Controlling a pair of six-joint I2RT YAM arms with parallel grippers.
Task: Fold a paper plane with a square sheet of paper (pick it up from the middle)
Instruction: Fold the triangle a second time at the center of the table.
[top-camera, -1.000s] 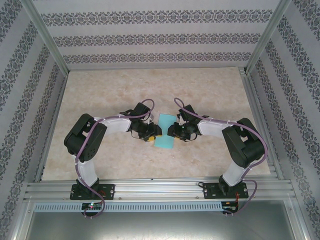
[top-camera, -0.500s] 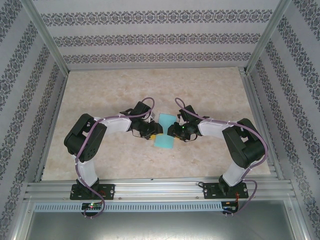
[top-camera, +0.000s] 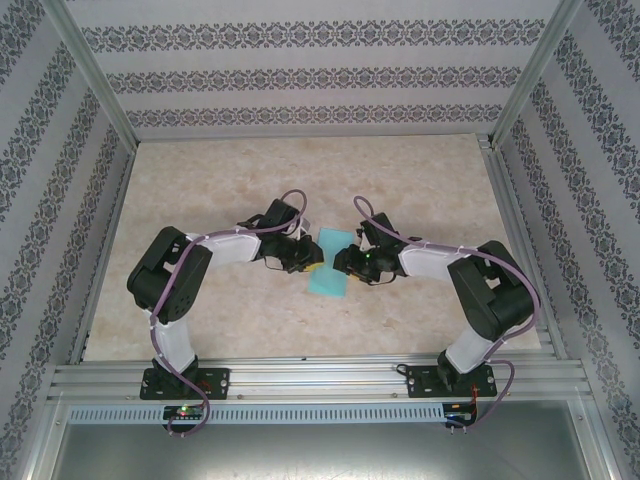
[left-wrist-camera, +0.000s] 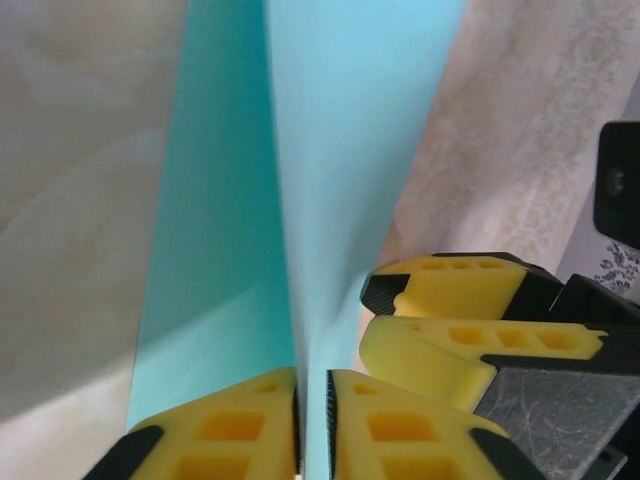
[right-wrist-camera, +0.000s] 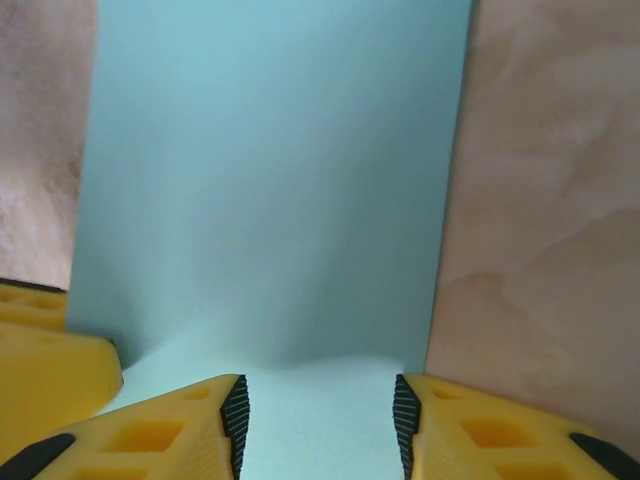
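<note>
Since one second ago: left gripper (left-wrist-camera: 312, 415) closed, pinching raised ridge of thin turquoise-cyan square paper sheet (left-wrist-camera: 350, 150); right gripper (right-wrist-camera: 318, 410) spread slightly wider over sheet's edge.

Tabletop (top-camera: 300, 170) is showing a beige marbled finish, matte, with soft even light falling across it. Back wall (top-camera: 320, 70) is standing behind the tabletop's far edge, carrying white wallpaper with dark floral bands running horizontally. Left wall (top-camera: 40, 200) and right wall (top-camera: 600, 200) are flanking the tabletop, wearing the same paper, their bands slanting toward the far corners. Two aluminium posts, left post (top-camera: 95, 75) and right post (top-camera: 535, 70), are rising from the tabletop's far corners. Slotted aluminium rail (top-camera: 320, 380) is running along the tabletop's near edge. Perforated strip (top-camera: 320, 412) is sitting just nearer than that. Grey panel (top-camera: 320, 450) is lying nearest of all, reflecting dull light.
</note>
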